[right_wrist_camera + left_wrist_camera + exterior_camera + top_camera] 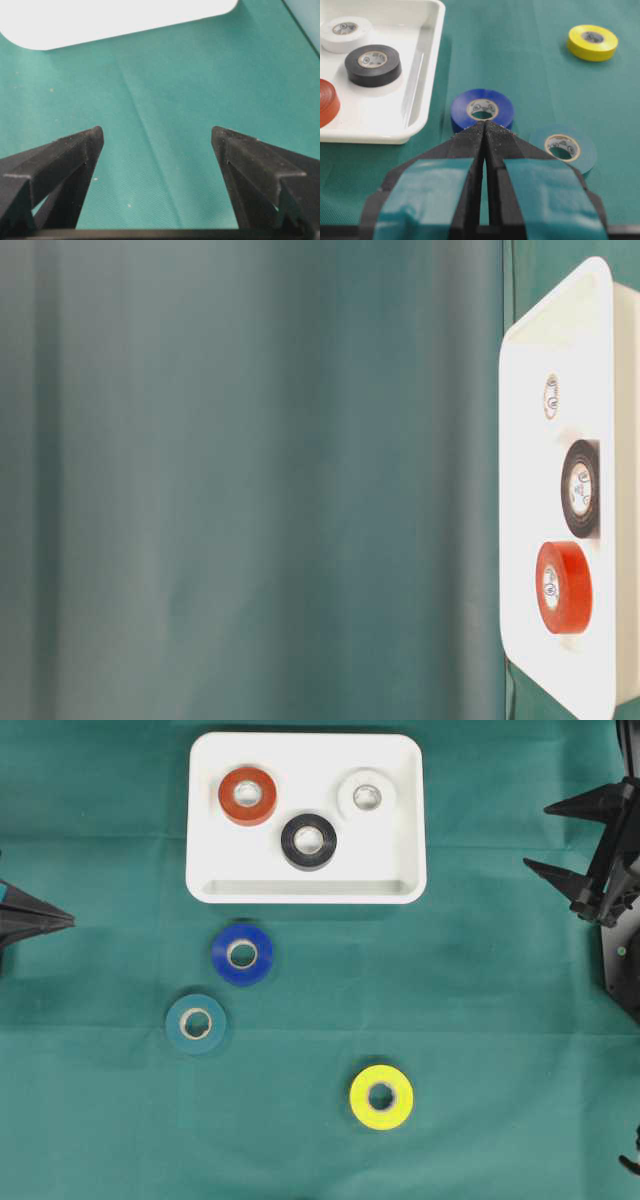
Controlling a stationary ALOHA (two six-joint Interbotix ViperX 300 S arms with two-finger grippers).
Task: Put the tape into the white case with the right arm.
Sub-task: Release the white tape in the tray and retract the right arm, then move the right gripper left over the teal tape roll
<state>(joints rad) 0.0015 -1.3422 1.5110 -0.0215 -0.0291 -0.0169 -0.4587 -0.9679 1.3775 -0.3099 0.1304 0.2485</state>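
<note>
Right gripper [552, 840]: jaws spread wide, nothing held, moving near the table edge.
Left gripper [485, 125]: pressed closed, idle.
White case [305, 890]: three rolls contained.
Yellow tape [381, 1097]: left on cloth, seemingly nearest for pickup.

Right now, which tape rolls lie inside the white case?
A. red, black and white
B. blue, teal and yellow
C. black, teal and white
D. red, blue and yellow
A: the overhead view shows the red roll, the black roll and the white roll inside the white case.
</note>
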